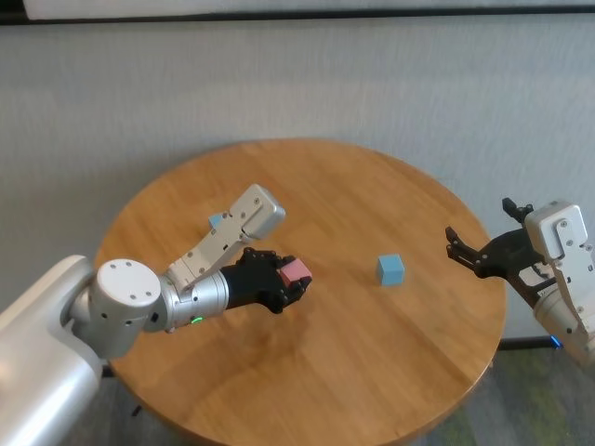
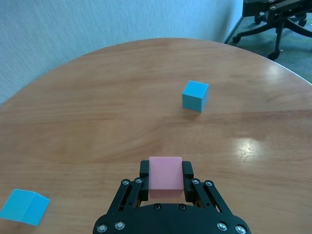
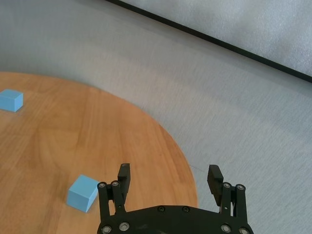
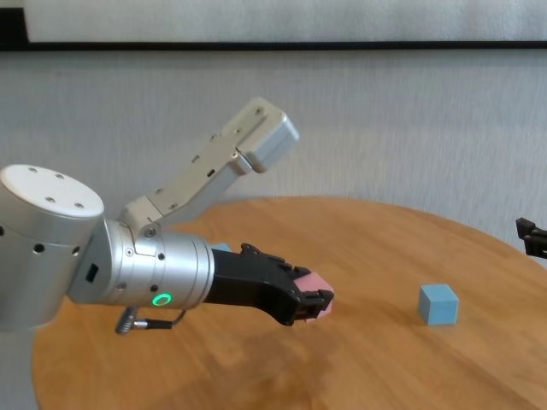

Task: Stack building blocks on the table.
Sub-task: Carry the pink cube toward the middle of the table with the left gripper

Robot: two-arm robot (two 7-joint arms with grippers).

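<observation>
My left gripper (image 1: 296, 279) is shut on the pale pink cube (image 1: 297, 270) and holds it a little above the middle of the round wooden table (image 1: 307, 390). It also shows in the left wrist view (image 2: 165, 176) and the chest view (image 4: 318, 306). One light blue cube (image 1: 390, 269) sits on the table to the right of the pink one, also in the left wrist view (image 2: 195, 95). The other light blue cube (image 1: 216, 221) lies at the back left, mostly hidden behind my left arm. My right gripper (image 1: 454, 244) is open and empty over the table's right edge.
A grey wall stands close behind the table. The grey floor (image 1: 530, 390) shows past the right rim. An office chair base (image 2: 273, 24) stands beyond the table's far side in the left wrist view.
</observation>
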